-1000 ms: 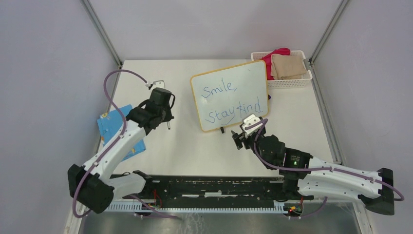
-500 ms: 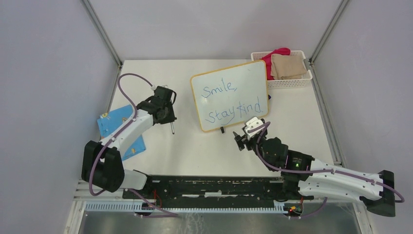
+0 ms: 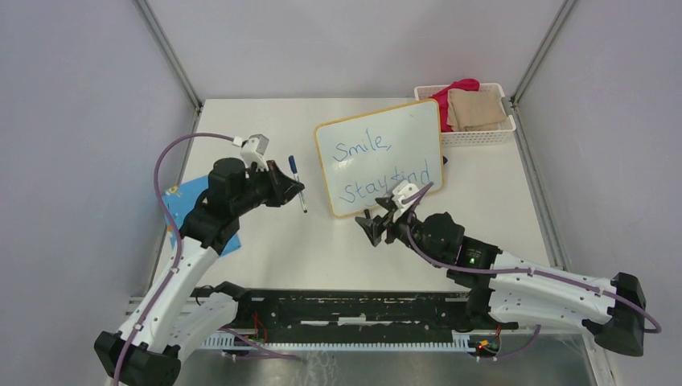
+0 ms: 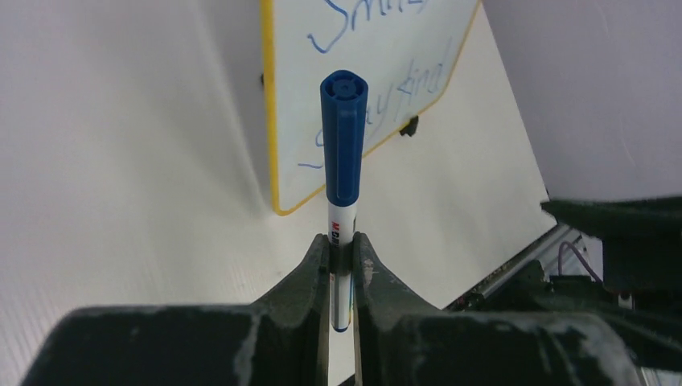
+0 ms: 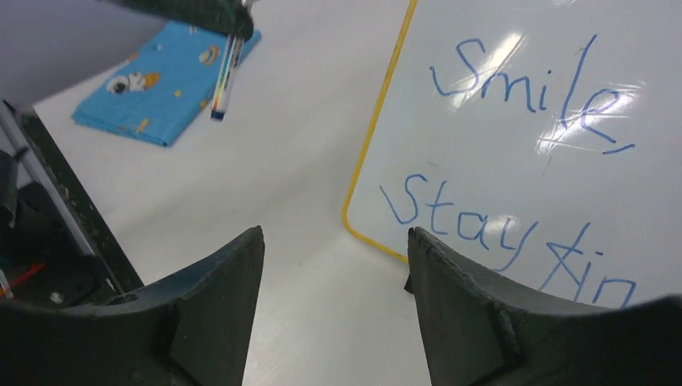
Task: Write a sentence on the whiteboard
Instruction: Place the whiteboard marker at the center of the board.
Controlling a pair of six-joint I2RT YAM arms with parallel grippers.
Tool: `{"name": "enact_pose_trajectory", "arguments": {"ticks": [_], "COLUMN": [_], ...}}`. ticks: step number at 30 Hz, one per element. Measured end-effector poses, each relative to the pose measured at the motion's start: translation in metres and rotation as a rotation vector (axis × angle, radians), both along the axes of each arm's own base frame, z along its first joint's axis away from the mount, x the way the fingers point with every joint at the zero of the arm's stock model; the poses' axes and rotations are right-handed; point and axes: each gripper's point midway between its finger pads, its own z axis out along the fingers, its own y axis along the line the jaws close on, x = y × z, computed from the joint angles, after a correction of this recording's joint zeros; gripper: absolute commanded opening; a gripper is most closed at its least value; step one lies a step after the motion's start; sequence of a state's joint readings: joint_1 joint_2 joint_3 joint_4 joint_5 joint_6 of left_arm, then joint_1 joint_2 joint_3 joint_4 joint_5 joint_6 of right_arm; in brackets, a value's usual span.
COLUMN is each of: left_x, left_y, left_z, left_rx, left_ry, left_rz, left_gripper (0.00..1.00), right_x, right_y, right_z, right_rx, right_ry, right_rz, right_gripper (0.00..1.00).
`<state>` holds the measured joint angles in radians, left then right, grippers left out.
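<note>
The marker (image 4: 342, 145) hides part of the sentence (image 4: 424, 79).

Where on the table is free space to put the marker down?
Bare table lies in front, between the blue card and the right tool; also right of the whiteboard, in front of the basket. Crowded: the whiteboard's near edge, where the right tool hovers.
</note>
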<state>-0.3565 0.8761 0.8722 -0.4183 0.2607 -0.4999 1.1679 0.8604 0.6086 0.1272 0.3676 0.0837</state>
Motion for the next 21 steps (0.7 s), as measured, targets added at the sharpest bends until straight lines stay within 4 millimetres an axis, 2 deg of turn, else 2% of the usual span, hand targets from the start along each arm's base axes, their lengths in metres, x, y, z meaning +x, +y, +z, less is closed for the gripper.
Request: {"name": "enact_pose_trajectory", "arguments": {"ticks": [2,3,5,8,11,15,21], "left_x": [-0.01,-0.015,-0.03,-0.045,-0.056,-0.065,-0.075], "left_y": [-0.007,-0.009,-0.016,-0.026,-0.033,-0.041,-0.045], "left_z": [0.005,0.005,0.002,-0.004,-0.004,0.006,0.014], "left_rx": [-0.02,-0.026,-0.038,-0.055,-0.065,-0.081,-0.085], "left_ry": [-0.031,-0.039,-0.051,-0.059,-0.069,-0.115,-0.158], "left_rz": [-0.064,-0.089,-0.156,-0.241,-0.298,-0.359,-0.403], "left_gripper": [0.02,0.02,0.02,0.02,0.02,0.02,0.02], "right_x": [0.005,0.013,0.022,0.028,0.031,0.036,0.039], "right_y": [0.004,0.002,0.007,0.028,0.053,0.083,0.105], "right_z": [0.018,0.024,0.048,0.083,0.105,0.121,0.115], "right_rx": [0.094,0.122,0.223,0.348,0.407,0.432,0.414], "right_ry": [0.016,0.02,0.032,0.046,0.068,0.102,0.154], "right_rz": [0.006,-0.014,-0.01,0.037,0.098,0.156,0.191], "right_gripper": [0.69,0.68,0.68,0.67,0.66,0.65,0.63]}}
